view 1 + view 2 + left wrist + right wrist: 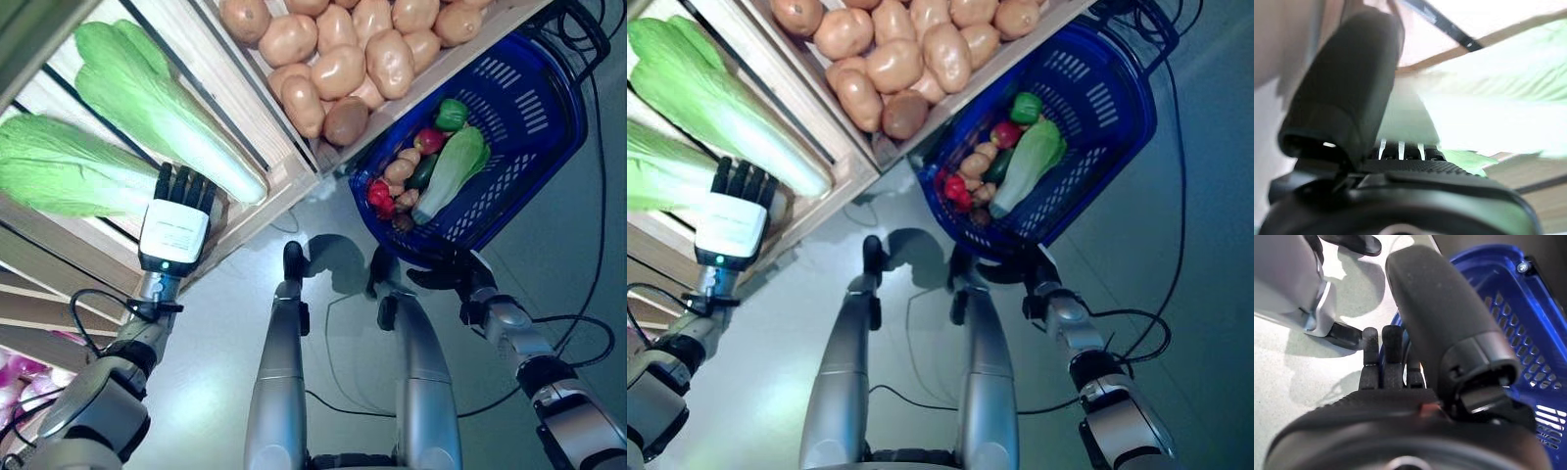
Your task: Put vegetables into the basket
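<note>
Two long green Chinese cabbages lie in a slatted wooden crate at upper left. My left hand is raised to the crate's front edge with straight fingers beside the nearer cabbage's white stem end. It is open, and its wrist view shows the pale cabbage just past the fingers. A blue basket at upper right holds a small cabbage, a green pepper, red peppers and several potatoes. My right hand is open at the basket's near rim.
A second crate compartment beside the cabbages is filled with several brown potatoes. Purple vegetables show on a lower shelf at far left. Grey floor lies below the crates and basket.
</note>
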Robot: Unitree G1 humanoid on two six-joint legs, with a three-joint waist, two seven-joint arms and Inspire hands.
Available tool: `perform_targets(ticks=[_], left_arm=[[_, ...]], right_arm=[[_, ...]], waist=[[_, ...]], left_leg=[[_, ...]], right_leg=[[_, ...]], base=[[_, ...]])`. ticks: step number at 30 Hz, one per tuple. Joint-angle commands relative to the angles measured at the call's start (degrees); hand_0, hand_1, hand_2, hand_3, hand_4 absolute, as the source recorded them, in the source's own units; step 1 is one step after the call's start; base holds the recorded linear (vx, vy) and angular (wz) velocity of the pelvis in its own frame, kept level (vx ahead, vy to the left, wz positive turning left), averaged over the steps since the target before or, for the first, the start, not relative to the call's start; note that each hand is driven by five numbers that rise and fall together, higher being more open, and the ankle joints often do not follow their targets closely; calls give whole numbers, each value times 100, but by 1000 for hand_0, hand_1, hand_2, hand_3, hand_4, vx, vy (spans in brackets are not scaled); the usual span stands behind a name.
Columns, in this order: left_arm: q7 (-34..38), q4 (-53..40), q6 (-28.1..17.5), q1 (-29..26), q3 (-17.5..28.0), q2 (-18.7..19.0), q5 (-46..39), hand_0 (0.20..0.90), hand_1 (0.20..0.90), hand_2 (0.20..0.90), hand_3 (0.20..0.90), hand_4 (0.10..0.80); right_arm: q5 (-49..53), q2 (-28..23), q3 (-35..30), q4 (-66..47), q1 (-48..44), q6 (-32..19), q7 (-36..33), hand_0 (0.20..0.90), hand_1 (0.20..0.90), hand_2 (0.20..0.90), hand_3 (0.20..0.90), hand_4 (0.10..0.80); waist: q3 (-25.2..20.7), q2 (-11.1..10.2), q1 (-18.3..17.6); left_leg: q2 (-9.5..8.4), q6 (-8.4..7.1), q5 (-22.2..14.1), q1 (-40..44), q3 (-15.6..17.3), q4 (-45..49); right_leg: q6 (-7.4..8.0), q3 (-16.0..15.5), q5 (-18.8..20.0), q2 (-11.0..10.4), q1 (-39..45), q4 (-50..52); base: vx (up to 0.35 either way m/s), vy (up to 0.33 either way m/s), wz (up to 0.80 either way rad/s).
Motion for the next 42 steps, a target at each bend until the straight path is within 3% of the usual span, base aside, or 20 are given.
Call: perform_targets(ticks=[1,2,3,18,25,26,32,37,42], left_arm=[[1131,-35,41,-324,621,-24,-212,900,900,900,900,800],[1139,0,30,-349,626,-35,-211,627,627,627,627,618],[1145,45,3,-389,626,-39,-187,300,300,300,300,400],[1036,166,-135,-609,576,61,-532,300,300,300,300,400],[1590,-90,-487,-390,886,39,-611,300,300,300,300,400],[1714,-214,-589,-344,996,57,-600,300,300,300,300,400],[1929,-1053,-956,390,1589,-147,-582,300,300,300,300,400],[1622,-2167,-1625,1303,2150,-574,-1004,300,300,300,300,400],[393,-3672,-3040,2498,2923,-1116,-1552,300,300,300,300,400]], right_arm=[[326,-328,-96,6,-41,-237,-111,900,900,900,900,800],[325,-305,-87,-3,-54,-234,-122,900,900,900,900,800],[334,-286,-77,17,-71,-247,-115,900,900,900,900,800],[368,-289,-16,121,-181,-321,-107,900,900,900,900,800],[461,-172,-95,9,-66,-341,-129,900,900,900,900,800],[453,-118,-131,-64,-22,-353,-158,900,900,900,900,800],[250,185,-320,-518,587,-383,-268,900,900,900,900,800],[138,342,-514,-951,1153,-492,-240,900,900,900,900,800],[-235,744,-785,-1940,2072,-508,-263,900,900,900,900,800]], waist=[[-25,47,-40],[-25,37,-42],[-25,32,-45],[-25,124,-98],[-25,122,-91],[-25,126,-92],[-25,157,-10],[-187,218,128],[-693,184,216]], left_leg=[[-299,311,302,-324,239,-33],[-302,302,302,-313,232,-48],[-308,297,304,-302,226,-65],[-324,248,270,-122,264,-141],[-309,211,261,354,265,-288],[-317,235,451,392,274,-406],[-421,214,500,1228,187,-779],[-551,244,536,2006,68,-1217],[-501,257,646,3021,-58,-2072]], right_leg=[[-90,-73,384,96,235,-183],[-91,-73,387,107,249,-210],[-92,-76,388,115,261,-234],[-114,-81,303,157,464,-404],[-96,-56,260,230,945,-620],[-123,-90,435,239,994,-771],[-45,-141,476,158,1894,-1249],[34,-260,504,-2,2727,-1635],[151,-386,648,-77,3754,-2353]], base=[[-2,-48,1],[2,-44,1],[2,-43,0],[0,-2,0],[25,-44,-1],[-7,-66,-1],[71,-29,-3],[136,-19,-5],[216,-85,0]])
